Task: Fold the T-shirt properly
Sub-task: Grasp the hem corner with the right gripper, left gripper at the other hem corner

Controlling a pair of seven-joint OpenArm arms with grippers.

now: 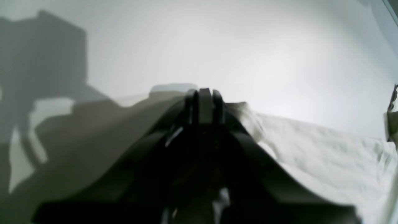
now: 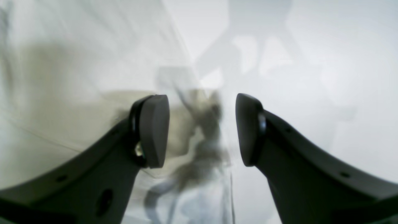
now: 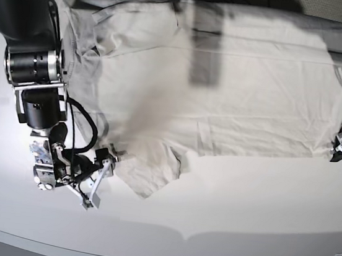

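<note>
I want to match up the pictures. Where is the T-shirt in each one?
Left wrist: the T-shirt fills the lower right, with bare table on the left of the shut left gripper.
Right wrist: pale cloth fills the left, beside the open right gripper.
Base: it lies spread across the top and middle, one sleeve reaching down toward the right gripper.
Shared landmark: the white table.

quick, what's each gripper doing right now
Left gripper: closed on the edge of the T-shirt.
Right gripper: open, holding nothing.
</note>
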